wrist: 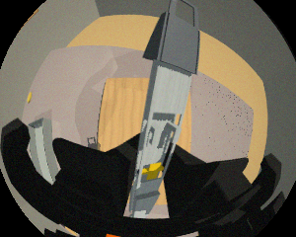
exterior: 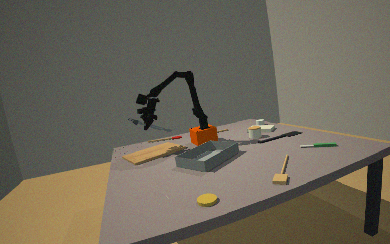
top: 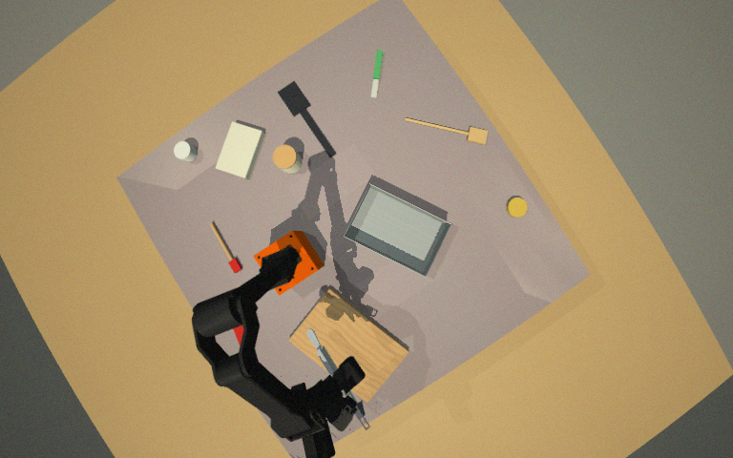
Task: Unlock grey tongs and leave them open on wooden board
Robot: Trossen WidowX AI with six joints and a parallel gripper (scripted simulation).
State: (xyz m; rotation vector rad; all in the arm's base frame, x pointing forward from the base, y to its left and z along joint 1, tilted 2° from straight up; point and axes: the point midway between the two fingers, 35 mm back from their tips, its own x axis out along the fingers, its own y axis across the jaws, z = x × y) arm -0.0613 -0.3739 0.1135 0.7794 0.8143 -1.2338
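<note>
The grey tongs (top: 324, 354) (exterior: 158, 126) (wrist: 170, 89) hang in the air above the wooden board (top: 382, 351) (exterior: 142, 157) (wrist: 120, 109) and past its outer edge. They slope gently, with the looped end higher and the far end lower. Their arms look close together; whether the lock holds cannot be told. A yellow piece shows on them in the wrist view. My gripper (top: 348, 391) (exterior: 147, 124) (wrist: 151, 139) is shut on the tongs around their middle; its fingers hide part of them. The roasting tin (top: 390, 249) (exterior: 189, 163) stands beside the board with nothing across it.
The orange arm base (top: 265, 253) (exterior: 204, 136) stands near the board. A red-ended tool (top: 234, 264) lies beside the base. A lidded jar (top: 285, 156) (exterior: 254, 132), a black spatula (top: 294, 97) (exterior: 293, 133) and a yellow disc (top: 516, 207) (exterior: 206, 200) are farther off.
</note>
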